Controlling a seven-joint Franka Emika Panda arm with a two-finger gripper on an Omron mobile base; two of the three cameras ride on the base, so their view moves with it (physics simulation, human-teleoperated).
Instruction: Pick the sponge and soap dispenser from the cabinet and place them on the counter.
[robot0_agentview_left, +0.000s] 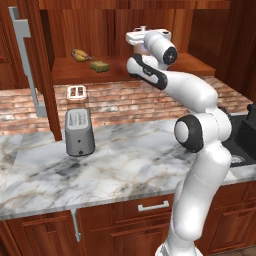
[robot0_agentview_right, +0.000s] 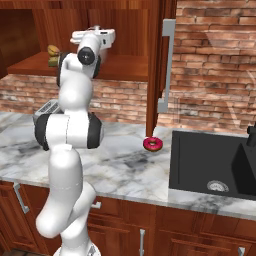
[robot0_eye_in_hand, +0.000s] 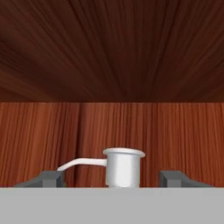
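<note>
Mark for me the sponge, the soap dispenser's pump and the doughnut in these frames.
sponge (robot0_agentview_left: 100, 66): left base view, on its olive-green top face.
soap dispenser (robot0_eye_in_hand: 123, 166): hand view, on the pale pump collar, between the fingertips.
doughnut (robot0_agentview_right: 152, 145): right base view, on the red ring's near rim.

We see a red brick wall (robot0_agentview_right: 215, 60) filling the upper right of the right base view, a black sink (robot0_agentview_right: 210, 165) at lower right, and reddish wood drawer fronts (robot0_agentview_left: 125, 220) along the bottom.
</note>
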